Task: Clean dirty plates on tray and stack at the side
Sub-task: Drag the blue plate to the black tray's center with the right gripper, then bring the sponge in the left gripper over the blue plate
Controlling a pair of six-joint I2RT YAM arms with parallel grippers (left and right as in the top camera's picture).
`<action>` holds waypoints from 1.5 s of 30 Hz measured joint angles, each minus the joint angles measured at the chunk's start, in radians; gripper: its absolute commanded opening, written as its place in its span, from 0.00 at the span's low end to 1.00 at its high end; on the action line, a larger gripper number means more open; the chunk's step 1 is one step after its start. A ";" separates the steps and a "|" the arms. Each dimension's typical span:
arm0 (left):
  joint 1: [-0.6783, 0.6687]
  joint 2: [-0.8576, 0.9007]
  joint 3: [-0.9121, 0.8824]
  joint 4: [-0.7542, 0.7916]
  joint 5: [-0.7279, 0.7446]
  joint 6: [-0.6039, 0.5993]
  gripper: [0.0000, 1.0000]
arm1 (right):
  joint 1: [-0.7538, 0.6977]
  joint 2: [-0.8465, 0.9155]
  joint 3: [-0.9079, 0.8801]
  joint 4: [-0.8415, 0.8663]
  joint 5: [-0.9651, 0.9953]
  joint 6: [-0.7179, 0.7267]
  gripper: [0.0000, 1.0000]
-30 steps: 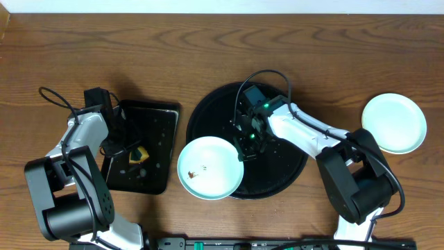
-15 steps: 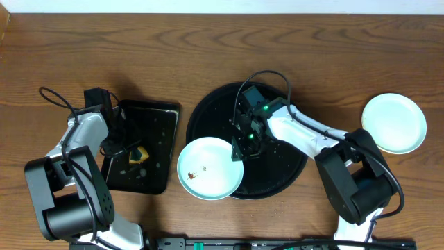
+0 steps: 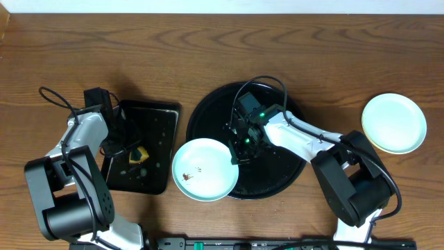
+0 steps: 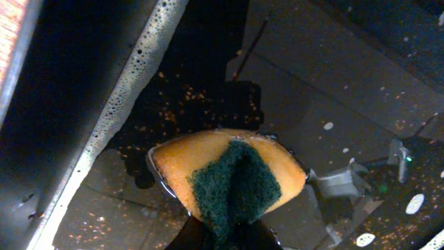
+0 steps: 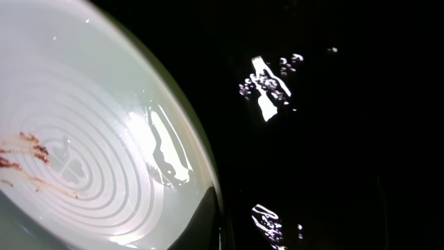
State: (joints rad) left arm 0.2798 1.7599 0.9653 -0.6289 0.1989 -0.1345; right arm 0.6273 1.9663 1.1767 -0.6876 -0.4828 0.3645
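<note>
From overhead, the right gripper [image 3: 239, 144] was clenched on the near edge of the dirty plate [image 3: 205, 169]. The plate's body spread away from the jaws, out over the lower-left rim of the round tray [image 3: 291, 114], so it lay partly on the tray and partly beyond it. Brown smears [image 3: 189, 173] sat on the side of the plate far from those jaws. A clean plate [image 3: 394, 123] rested well apart on the table [image 3: 222, 55], behind that arm's base. The left gripper [image 3: 130, 150] was closed on a sponge [image 3: 139, 154] over the rectangular tray [image 3: 156, 118]. In the left wrist view, the sponge bulged just ahead of the jaws, squeezed at its green scouring middle, with soapy water [image 4: 139, 69] beyond it. In the right wrist view, the plate's ridged inside filled the space ahead of the jaws and to one side, and the glossy tray floor was on the other. The plate looked light, stiff and glazed, and probably slick if wet. A pinch squarely across the raised rim seemed the safest hold, kept low because a drop might chip it.
</note>
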 measured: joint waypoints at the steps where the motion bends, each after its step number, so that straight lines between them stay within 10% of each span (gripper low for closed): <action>1: 0.000 0.000 0.000 0.000 0.000 0.000 0.07 | 0.000 0.000 0.000 0.000 0.004 0.005 0.01; 18: 0.000 0.000 0.000 -0.002 0.011 0.000 0.07 | -0.388 -0.002 0.091 -0.167 0.264 0.006 0.02; 45: -0.212 -0.309 -0.016 0.026 0.446 -0.005 0.07 | -0.340 -0.004 0.101 -0.164 0.322 -0.037 0.01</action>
State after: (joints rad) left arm 0.0673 1.4513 0.9497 -0.6033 0.6453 -0.1390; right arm 0.2878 1.9621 1.2774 -0.8516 -0.1608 0.3275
